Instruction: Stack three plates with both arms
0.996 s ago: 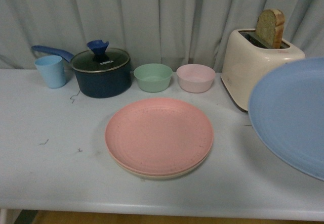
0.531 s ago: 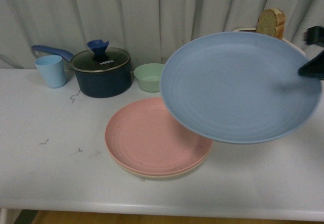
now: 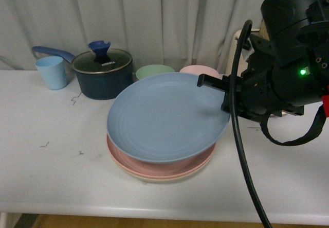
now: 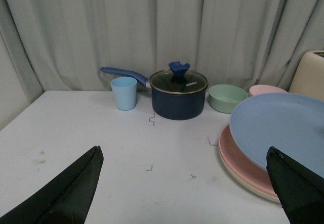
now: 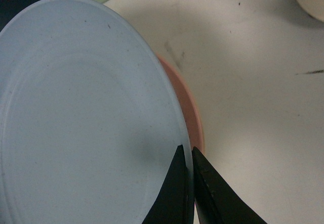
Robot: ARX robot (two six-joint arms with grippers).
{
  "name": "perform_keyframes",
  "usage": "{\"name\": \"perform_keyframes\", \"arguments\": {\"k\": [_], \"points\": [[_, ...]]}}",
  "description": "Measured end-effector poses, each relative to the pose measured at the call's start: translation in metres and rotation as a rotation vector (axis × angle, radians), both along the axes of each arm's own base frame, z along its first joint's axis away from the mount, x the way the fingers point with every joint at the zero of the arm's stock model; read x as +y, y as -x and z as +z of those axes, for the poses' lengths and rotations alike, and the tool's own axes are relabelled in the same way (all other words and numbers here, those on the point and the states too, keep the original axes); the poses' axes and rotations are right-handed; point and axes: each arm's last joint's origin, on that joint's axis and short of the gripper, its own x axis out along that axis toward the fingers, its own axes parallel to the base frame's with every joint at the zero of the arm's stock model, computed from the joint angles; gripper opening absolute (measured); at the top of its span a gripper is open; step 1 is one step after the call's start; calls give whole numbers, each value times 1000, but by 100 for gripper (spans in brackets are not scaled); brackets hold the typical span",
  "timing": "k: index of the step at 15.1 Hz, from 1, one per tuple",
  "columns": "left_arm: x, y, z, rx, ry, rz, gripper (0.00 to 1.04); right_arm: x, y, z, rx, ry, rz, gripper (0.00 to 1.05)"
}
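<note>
My right pincer (image 5: pixel 186 153) clamped on the 3 o'clock rim of the matte light-blue plate (image 3: pixel 164 117), tilted over the pink plate (image 3: pixel 126 161) on the cream plate (image 3: pixel 159 178), mid-table (image 3: pixel 51 176), my left pincer (image 4: pixel 183 150) spread wide apart.

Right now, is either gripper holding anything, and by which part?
The right gripper pinches the light blue plate by its rim, at the plate's right edge in the front view. The left gripper is open and holds nothing.
</note>
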Motion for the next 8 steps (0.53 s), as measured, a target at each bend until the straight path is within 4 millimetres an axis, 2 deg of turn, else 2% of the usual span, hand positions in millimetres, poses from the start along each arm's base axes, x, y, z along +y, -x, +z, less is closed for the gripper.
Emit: {"name": "perform_keyframes", "arguments": {"k": [2,8], "points": [[0,0,0,0,0,0,98,7,1,-11,21,22,4,3],[0,0,0,0,0,0,98,9,-1,-23,35,54,-26,3]]}}
